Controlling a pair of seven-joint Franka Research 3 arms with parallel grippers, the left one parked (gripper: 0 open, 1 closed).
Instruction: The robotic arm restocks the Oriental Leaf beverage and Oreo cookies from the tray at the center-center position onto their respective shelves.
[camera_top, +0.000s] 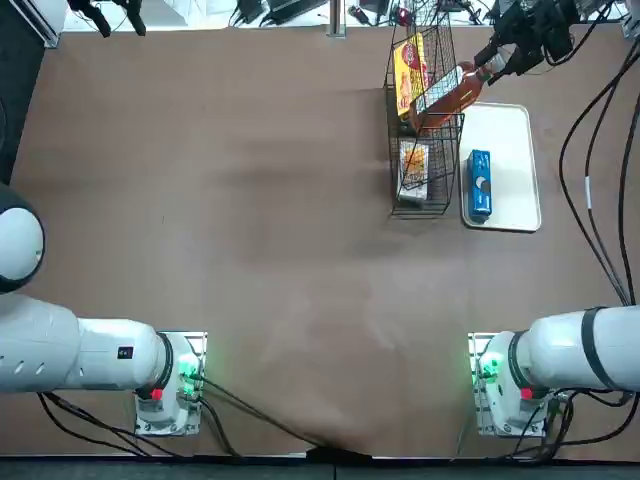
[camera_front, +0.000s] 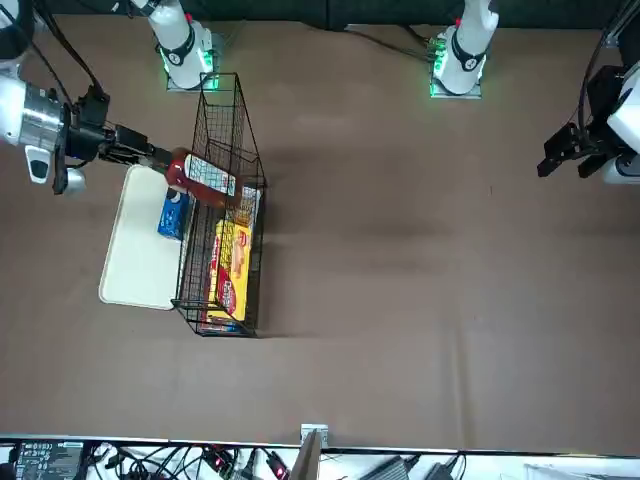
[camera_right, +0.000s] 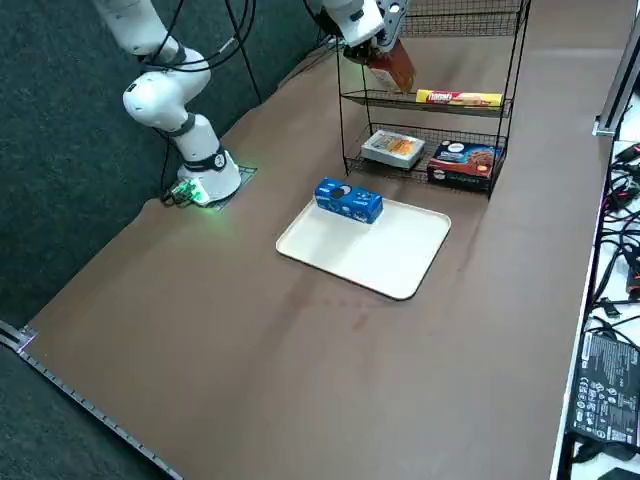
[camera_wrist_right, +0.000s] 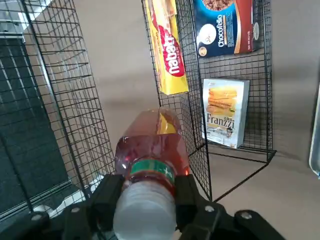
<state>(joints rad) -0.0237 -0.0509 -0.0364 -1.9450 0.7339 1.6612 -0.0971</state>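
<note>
My right gripper (camera_top: 488, 62) (camera_front: 160, 160) (camera_wrist_right: 145, 195) is shut on the neck of the Oriental Leaf beverage (camera_top: 447, 97) (camera_front: 205, 180) (camera_right: 390, 62) (camera_wrist_right: 152, 145), a bottle of reddish-brown liquid with a white cap. The bottle is tilted, base first, in the upper part of the black wire shelves (camera_top: 425, 130) (camera_front: 225, 220) (camera_right: 430, 100). The blue Oreo cookies box (camera_top: 480, 184) (camera_front: 173, 213) (camera_right: 348, 199) lies on the white tray (camera_top: 510, 160) (camera_front: 135, 255) (camera_right: 370, 250) beside the shelves.
The shelves hold a long yellow packet (camera_right: 458, 98) (camera_wrist_right: 167, 45) on a middle tier, with a Franzzi box (camera_right: 393, 148) (camera_wrist_right: 225, 112) and a Chocotello box (camera_right: 462, 162) (camera_wrist_right: 225, 25) on the bottom tier. Black cables (camera_top: 600, 180) trail along the table's right side.
</note>
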